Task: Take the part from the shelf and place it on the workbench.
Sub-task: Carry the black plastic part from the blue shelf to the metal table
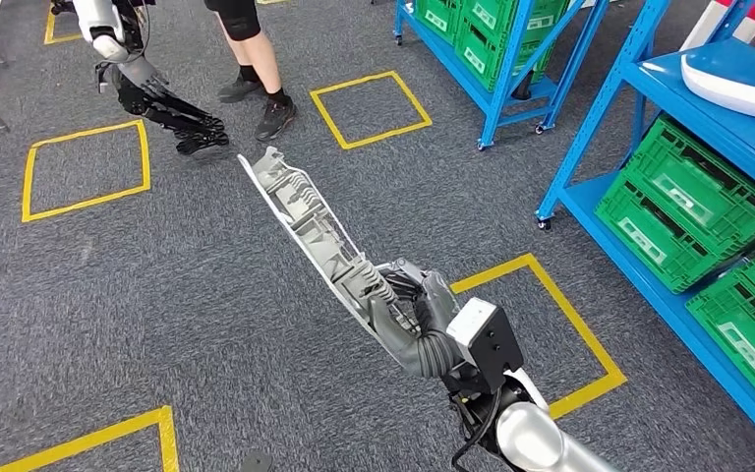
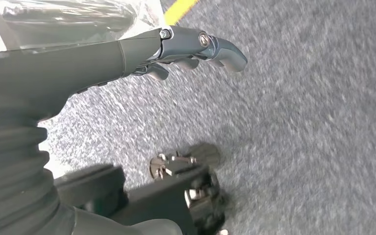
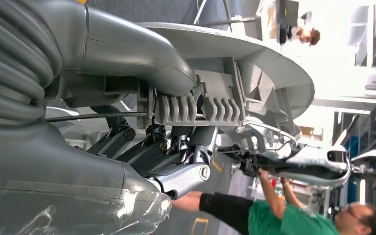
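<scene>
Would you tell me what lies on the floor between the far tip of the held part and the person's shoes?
In the head view, only bare grey carpet lies between the grey part in the right hand and the person's shoes.

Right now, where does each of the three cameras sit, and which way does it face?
Head view: high on the body, looking down at grey carpet; right hand grips the grey ribbed part.
Left wrist view: behind the left hand, facing the carpet.
Right wrist view: behind the right hand, facing the part and a person in green.
Shared: head and right wrist views show the held part.

Crates (image 1: 683, 211) sit in the shelf (image 1: 590, 128), right of the held part (image 1: 305, 221).
</scene>
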